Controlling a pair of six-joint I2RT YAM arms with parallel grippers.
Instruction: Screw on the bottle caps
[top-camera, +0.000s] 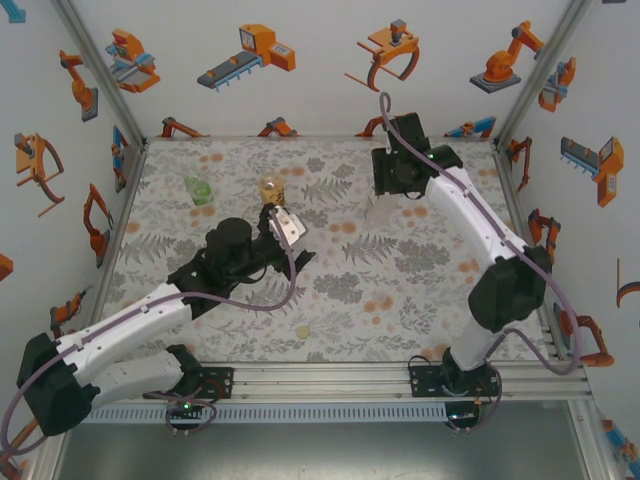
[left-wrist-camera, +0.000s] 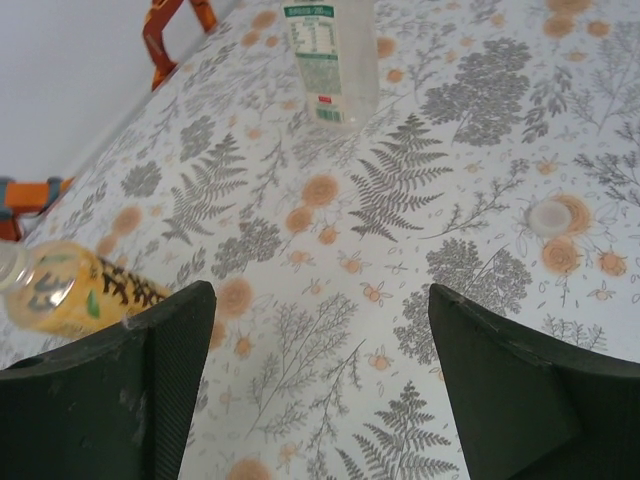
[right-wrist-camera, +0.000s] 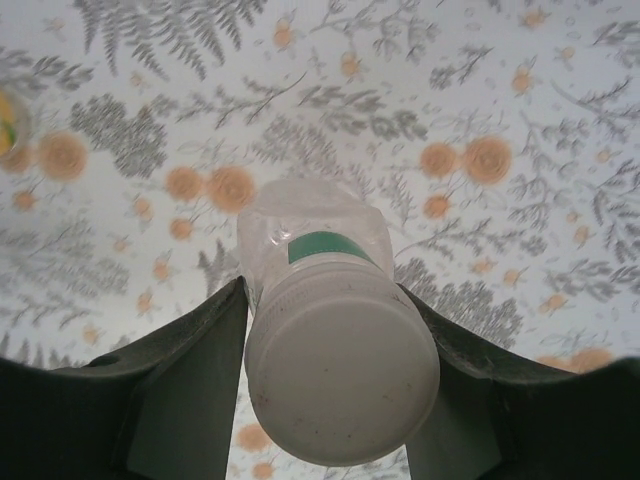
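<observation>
Right wrist view is showing the right claw (right-wrist-camera: 322, 300) pinching the clear bottle (right-wrist-camera: 310, 215) under its white cap (right-wrist-camera: 340, 375) toward the table's (top-camera: 420, 300) far right corner, while the left claw (left-wrist-camera: 320, 300) is hanging spread and empty, so it should be keeping that bottle upright.

Bright, even, diffuse light leaves only faint, soft shadows on the table (top-camera: 400, 290). In the right wrist view the close white cap (right-wrist-camera: 340, 375) looks slightly soft, and the frame's edges blur.
</observation>
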